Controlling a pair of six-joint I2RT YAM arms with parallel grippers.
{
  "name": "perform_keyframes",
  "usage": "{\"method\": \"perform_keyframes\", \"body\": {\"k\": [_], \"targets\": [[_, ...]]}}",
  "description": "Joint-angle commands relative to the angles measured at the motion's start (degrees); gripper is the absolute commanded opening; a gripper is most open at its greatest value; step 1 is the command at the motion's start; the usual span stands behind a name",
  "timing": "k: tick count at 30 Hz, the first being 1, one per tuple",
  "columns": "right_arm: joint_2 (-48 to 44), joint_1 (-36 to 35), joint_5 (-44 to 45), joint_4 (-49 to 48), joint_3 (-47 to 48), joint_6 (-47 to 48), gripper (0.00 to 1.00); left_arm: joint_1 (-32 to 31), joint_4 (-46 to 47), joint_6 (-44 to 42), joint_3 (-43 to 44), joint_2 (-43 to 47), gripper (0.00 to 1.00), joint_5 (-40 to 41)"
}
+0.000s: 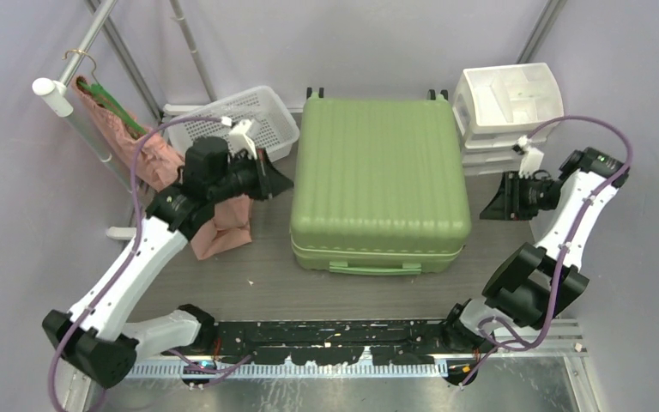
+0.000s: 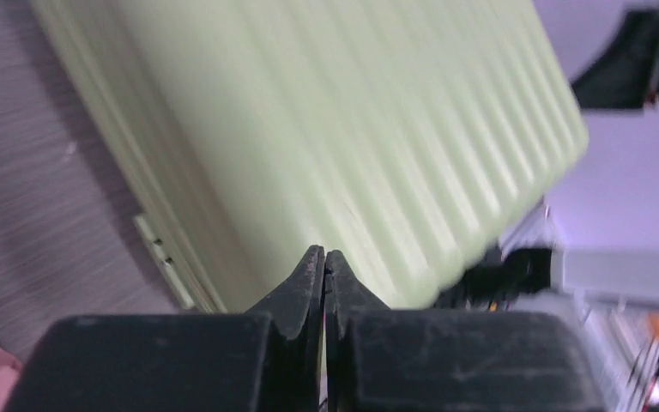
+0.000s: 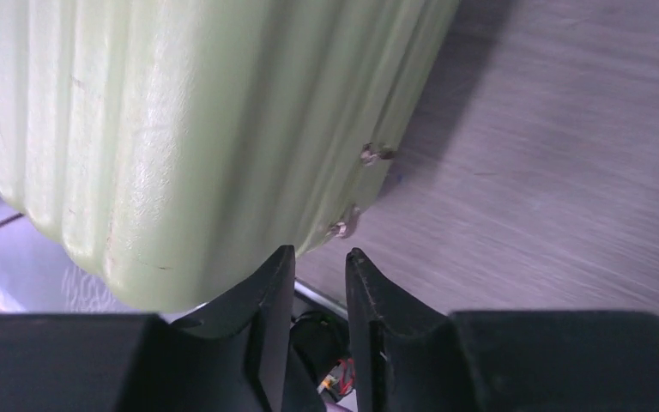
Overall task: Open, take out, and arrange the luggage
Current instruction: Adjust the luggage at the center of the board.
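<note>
The luggage [image 1: 379,172] is a light-green ribbed hard-shell suitcase that lies flat and closed in the middle of the table, its handle toward the arms. My left gripper [image 1: 283,183] hovers just off its left side, apart from the shell; in the left wrist view the left gripper [image 2: 325,255] is shut with nothing between its tips, the ribbed luggage [image 2: 352,129] beyond. My right gripper [image 1: 489,206] hangs just off the right side. In the right wrist view the right gripper [image 3: 320,253] shows a narrow empty gap, next to the corner of the luggage [image 3: 180,129].
A white mesh basket [image 1: 240,120] stands at the back left of the suitcase. A white drawer unit [image 1: 506,107] stands at the back right, close behind my right wrist. Pink clothing [image 1: 150,154] hangs on a rail at the left, with pink fabric [image 1: 223,227] below my left arm.
</note>
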State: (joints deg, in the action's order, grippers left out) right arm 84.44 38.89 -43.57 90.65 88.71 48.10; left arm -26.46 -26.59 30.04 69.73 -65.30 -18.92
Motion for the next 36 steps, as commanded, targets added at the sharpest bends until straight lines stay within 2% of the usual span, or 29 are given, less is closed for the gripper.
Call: {"method": "perform_keyframes", "body": {"k": [1,4,7,12,16,20,25,31,36], "targets": [[-7.0,-5.8,-2.0,0.0,-7.4,7.1,0.33,-8.2,-0.9,-6.9,-4.1,7.6,0.00,-2.4],[-9.4,-13.3,-4.1,-2.9,-11.4,3.5,0.33,-15.3,-3.2,-12.3,-8.5,12.8,0.00,-2.2],[-12.7,-19.6,-6.4,-9.6,-13.6,-4.8,0.33,-21.9,-1.9,-15.6,-14.5,17.6,0.01,-1.3],[-15.4,-29.9,-7.1,-20.7,-14.9,-16.3,0.33,-26.9,1.9,-16.4,-22.6,20.7,0.08,5.1],[-15.9,-34.8,-7.0,-25.3,-15.0,-21.2,0.38,-27.1,5.0,-16.2,-25.5,18.5,0.11,13.4],[-15.9,-36.4,-7.2,-26.8,-15.2,-22.4,0.49,-27.0,7.0,-13.2,-24.0,12.4,0.13,26.4],[-15.3,-36.5,-2.7,-24.0,-11.5,-20.9,0.51,-26.6,6.3,-7.2,-20.7,5.8,0.13,39.3],[-16.8,-34.7,-3.5,-20.5,-6.7,-21.0,0.55,-21.3,10.7,-1.0,-19.1,0.6,0.10,38.8],[-16.0,-34.5,-4.8,-21.9,-6.0,-24.2,0.56,-15.2,14.0,0.2,-14.4,-4.5,0.10,35.8]]}}
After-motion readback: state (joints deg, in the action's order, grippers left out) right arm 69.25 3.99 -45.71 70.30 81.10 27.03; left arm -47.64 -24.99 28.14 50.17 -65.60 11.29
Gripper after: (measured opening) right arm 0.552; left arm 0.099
